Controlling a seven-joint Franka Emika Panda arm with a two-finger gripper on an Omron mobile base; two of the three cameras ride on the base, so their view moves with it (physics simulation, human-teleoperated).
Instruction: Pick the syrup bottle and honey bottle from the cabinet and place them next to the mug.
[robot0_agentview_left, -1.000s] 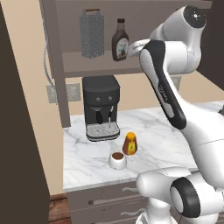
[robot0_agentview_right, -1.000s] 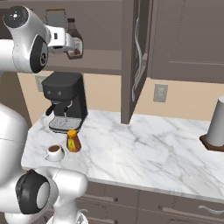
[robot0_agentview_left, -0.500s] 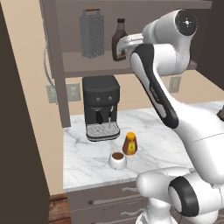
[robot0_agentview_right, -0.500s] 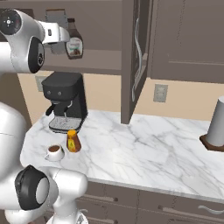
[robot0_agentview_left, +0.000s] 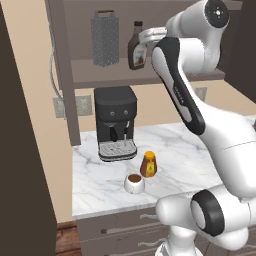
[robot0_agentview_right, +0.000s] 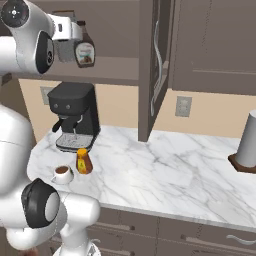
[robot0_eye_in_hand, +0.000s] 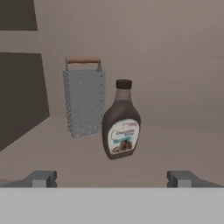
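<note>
The syrup bottle (robot0_eye_in_hand: 121, 122), tall and dark brown with a pale label, stands upright on the cabinet shelf (robot0_agentview_left: 100, 77), seen too in the base views (robot0_agentview_left: 136, 47) (robot0_agentview_right: 84, 49). My gripper (robot0_eye_in_hand: 111, 179) is open and level with it. The fingertips (robot0_eye_in_hand: 41, 178) stand wide apart and short of the bottle, holding nothing. In the left base view the gripper (robot0_agentview_left: 146, 39) hangs just right of the bottle. Down on the marble counter, the squat orange honey bottle (robot0_agentview_left: 148, 164) (robot0_agentview_right: 83, 161) stands right beside the white mug (robot0_agentview_left: 134, 183) (robot0_agentview_right: 62, 173).
A metal grater (robot0_eye_in_hand: 84, 103) (robot0_agentview_left: 105, 39) stands on the shelf close to the syrup bottle's left. A black coffee machine (robot0_agentview_left: 116, 122) sits under the shelf. An open cabinet door (robot0_agentview_right: 150, 70) juts out mid-counter. A grey cylinder (robot0_agentview_right: 247, 140) stands far right.
The arm has raised the hand and swung it toward the shelf, bringing the open gripper closer to the syrup bottle. Bottles and mug have not moved.
</note>
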